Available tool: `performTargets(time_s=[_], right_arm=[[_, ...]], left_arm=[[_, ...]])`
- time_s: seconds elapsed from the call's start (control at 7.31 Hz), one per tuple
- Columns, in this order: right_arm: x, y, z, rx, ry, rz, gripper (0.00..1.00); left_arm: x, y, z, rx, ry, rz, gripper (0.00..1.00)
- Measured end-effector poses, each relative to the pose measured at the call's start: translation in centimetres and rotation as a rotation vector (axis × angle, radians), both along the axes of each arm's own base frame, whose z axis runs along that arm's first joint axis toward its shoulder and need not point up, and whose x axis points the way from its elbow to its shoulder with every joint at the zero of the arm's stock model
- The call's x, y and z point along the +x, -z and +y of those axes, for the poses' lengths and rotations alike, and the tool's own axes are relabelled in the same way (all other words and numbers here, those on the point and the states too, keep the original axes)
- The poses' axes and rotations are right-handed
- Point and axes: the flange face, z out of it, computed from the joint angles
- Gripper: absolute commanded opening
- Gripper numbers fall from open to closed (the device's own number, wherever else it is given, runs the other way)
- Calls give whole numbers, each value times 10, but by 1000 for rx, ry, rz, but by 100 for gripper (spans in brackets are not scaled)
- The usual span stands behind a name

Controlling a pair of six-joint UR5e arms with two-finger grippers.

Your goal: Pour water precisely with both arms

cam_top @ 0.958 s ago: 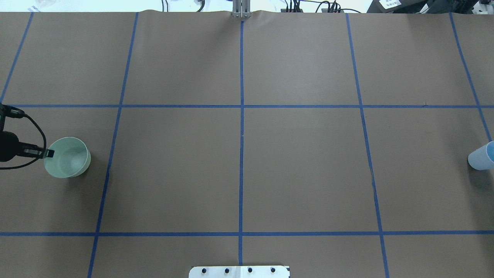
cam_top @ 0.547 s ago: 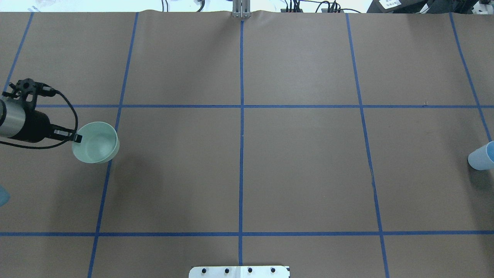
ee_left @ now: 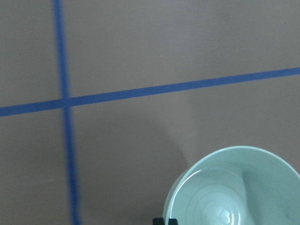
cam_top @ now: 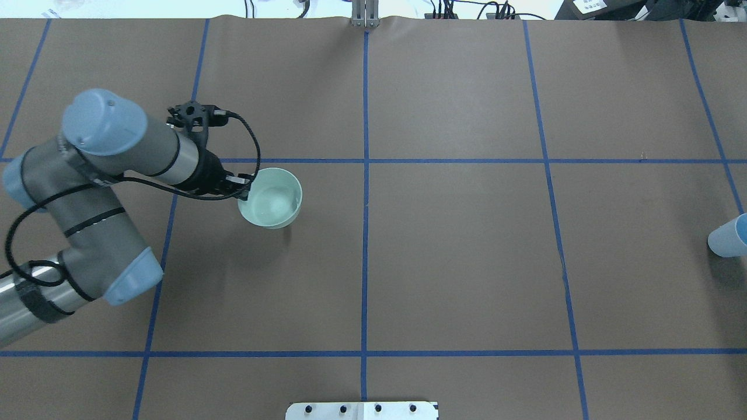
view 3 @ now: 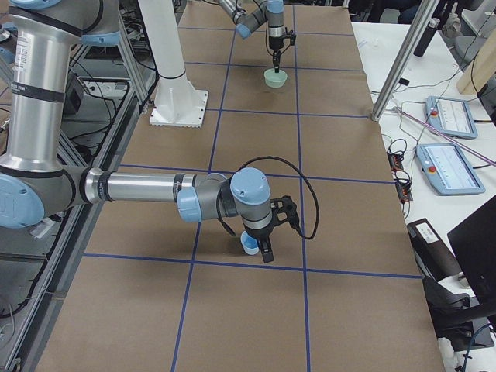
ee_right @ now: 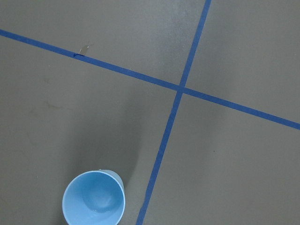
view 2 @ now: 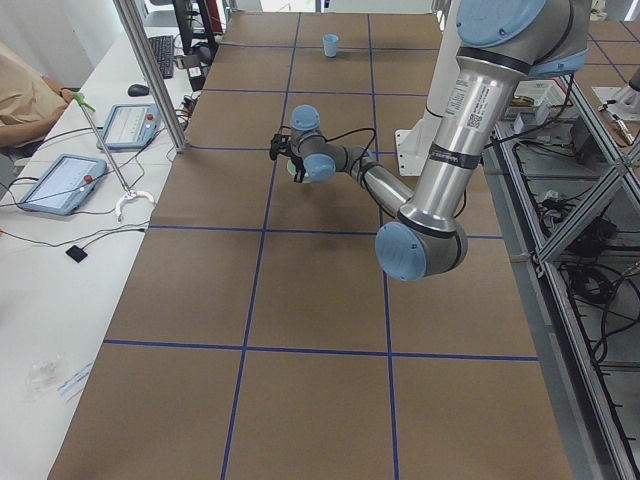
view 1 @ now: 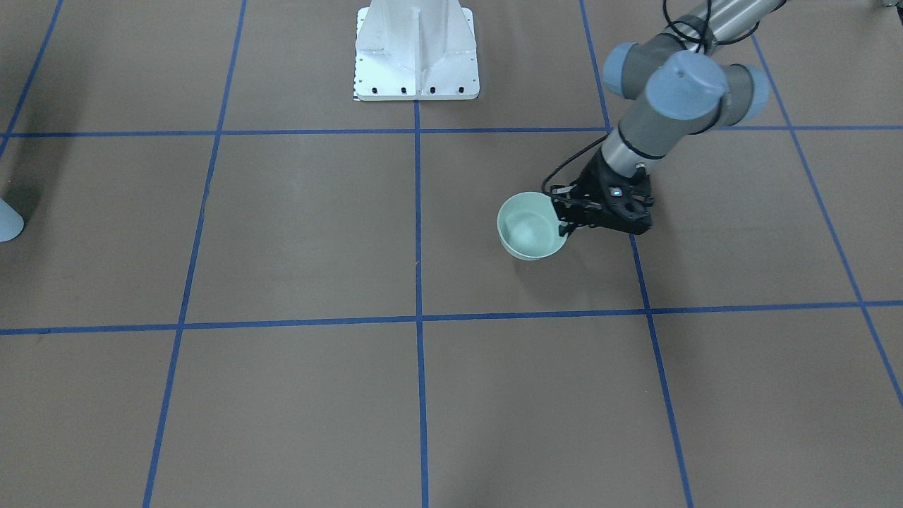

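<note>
My left gripper (cam_top: 242,189) (view 1: 564,224) is shut on the left rim of a pale green bowl (cam_top: 270,197) (view 1: 530,227) (ee_left: 239,187), left of the table's middle. The bowl looks empty, with only a silvery glint on its inside. Whether the bowl rests on the table or hangs just above it, I cannot tell. A light-blue cup (cam_top: 729,238) (ee_right: 93,199) (view 1: 7,222) stands upright at the far right edge. In the exterior right view my right gripper (view 3: 263,248) is at that cup (view 3: 249,244); I cannot tell whether it is open or shut.
Blue tape lines (cam_top: 365,175) divide the brown table into squares. The white bolted pedestal (view 1: 416,53) (cam_top: 362,410) stands at the robot's side. A metal post (view 3: 403,62) and tablets (view 3: 446,167) are beyond the table's far edge.
My left arm has carried the bowl from the far left edge rightwards and a little away from the robot, towards the table's middle. The blue cup has not moved.
</note>
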Motion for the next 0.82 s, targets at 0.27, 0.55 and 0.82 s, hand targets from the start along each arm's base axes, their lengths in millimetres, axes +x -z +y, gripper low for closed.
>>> performTargets(time_s=[0.27, 0.55, 0.82], right_arm=[[0, -2, -1, -3, 0, 1, 100], [0, -2, -1, -5, -2, 0, 100], [0, -2, -1, -7, -4, -1, 100]], left_arm=[[70, 47, 3, -22, 14, 20, 0], [107, 65, 11, -17, 23, 13, 12], [117, 68, 17, -14, 18, 11, 99]])
